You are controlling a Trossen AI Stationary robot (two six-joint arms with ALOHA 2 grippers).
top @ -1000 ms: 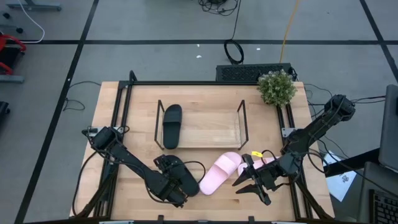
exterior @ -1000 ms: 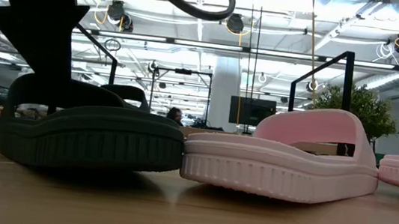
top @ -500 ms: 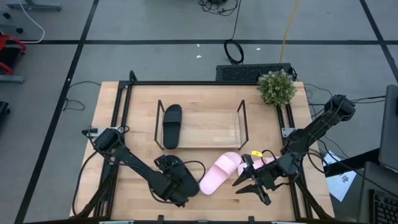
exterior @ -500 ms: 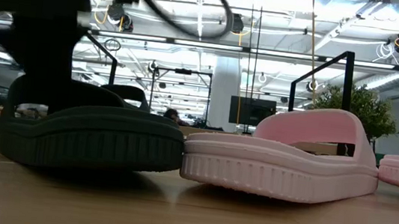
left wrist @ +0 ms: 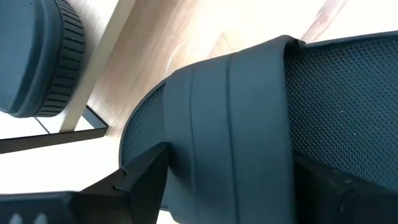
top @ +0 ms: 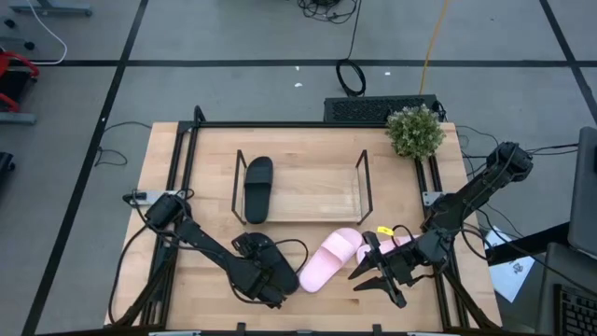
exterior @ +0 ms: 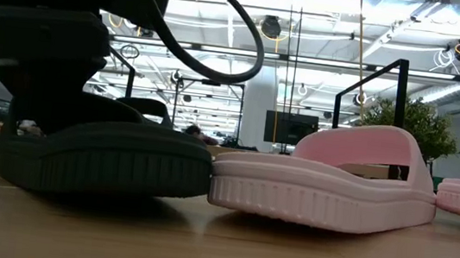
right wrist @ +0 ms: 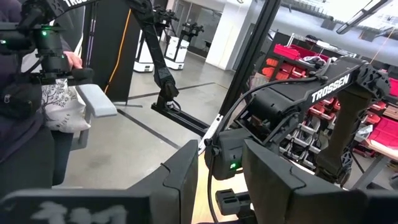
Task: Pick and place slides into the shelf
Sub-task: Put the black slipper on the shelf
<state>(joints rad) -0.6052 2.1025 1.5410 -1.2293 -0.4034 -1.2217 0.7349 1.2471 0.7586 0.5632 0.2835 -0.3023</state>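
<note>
Slides [top: 331, 259] lie on wooden table [top: 308, 140], hall behind.

Grey floor [top: 233, 37] with black lines; bright ceiling lights [exterior: 331, 2].

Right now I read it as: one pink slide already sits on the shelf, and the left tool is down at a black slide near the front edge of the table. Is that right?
Not quite. The slide on the shelf is black, not pink, as the high view shows. Both pink slides lie on the table in front of the shelf. The rest holds: the left tool is down at a black slide near the front edge.
</note>
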